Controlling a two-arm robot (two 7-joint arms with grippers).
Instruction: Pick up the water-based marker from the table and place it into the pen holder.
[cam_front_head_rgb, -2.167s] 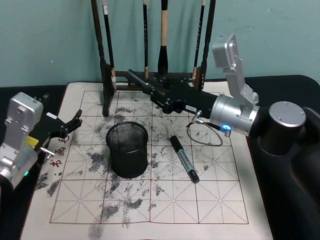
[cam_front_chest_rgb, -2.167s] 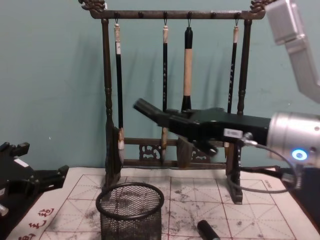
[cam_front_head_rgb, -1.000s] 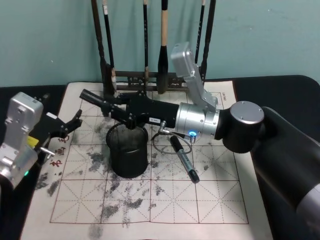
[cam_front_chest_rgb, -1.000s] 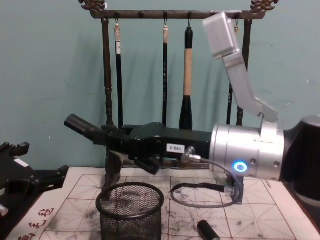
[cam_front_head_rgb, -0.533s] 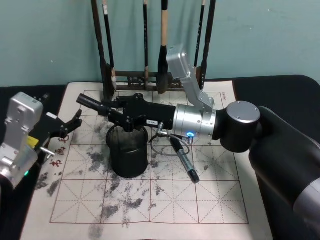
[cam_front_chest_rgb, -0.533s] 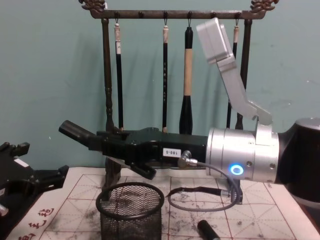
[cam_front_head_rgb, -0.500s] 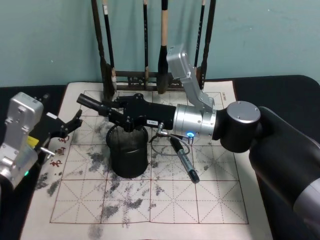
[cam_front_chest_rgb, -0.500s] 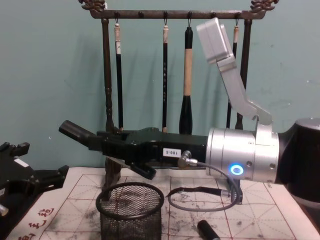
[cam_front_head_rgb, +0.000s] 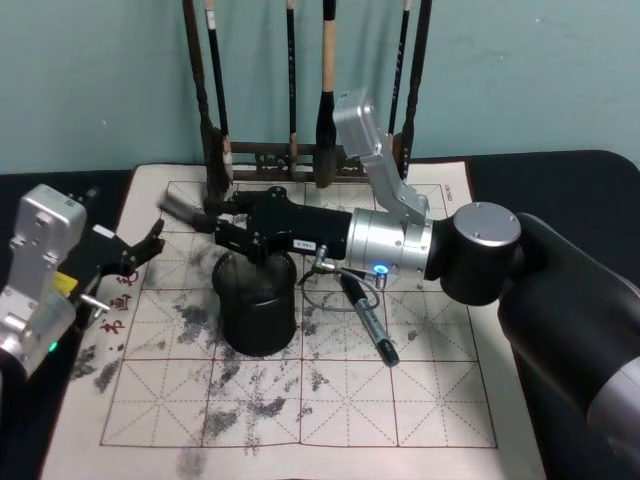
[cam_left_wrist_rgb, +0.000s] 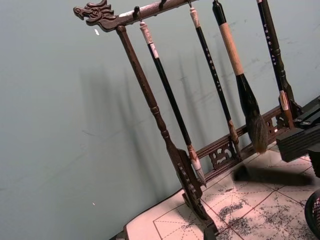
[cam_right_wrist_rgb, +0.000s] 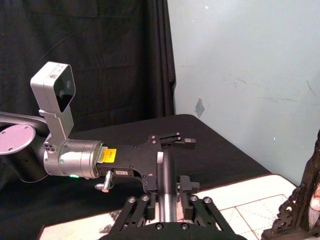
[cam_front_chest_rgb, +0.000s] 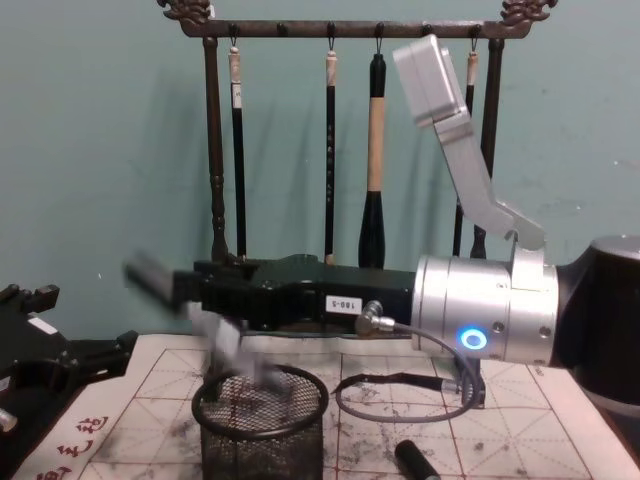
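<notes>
Over the pen holder (cam_front_head_rgb: 255, 312): right gripper (cam_front_head_rgb: 218, 226) reaches across from the right, roughly level, just above the rim. A dark marker (cam_front_head_rgb: 181, 210) sticks out of it toward the robot's left, past the pen holder's left side, its lower end dropping toward the opening. In the right wrist view that dark marker lies along the gripper's centre line. The right gripper has let go of it. A second marker (cam_front_head_rgb: 366, 318) lies flat on the table (cam_front_head_rgb: 340, 405), on the gridded mat just right of the pen holder, apart from it. Left gripper (cam_front_head_rgb: 150, 241) sits at the mat's left edge, jaws apart, holding nothing. Brush rack (cam_front_chest_rgb: 212, 150) stands behind.
</notes>
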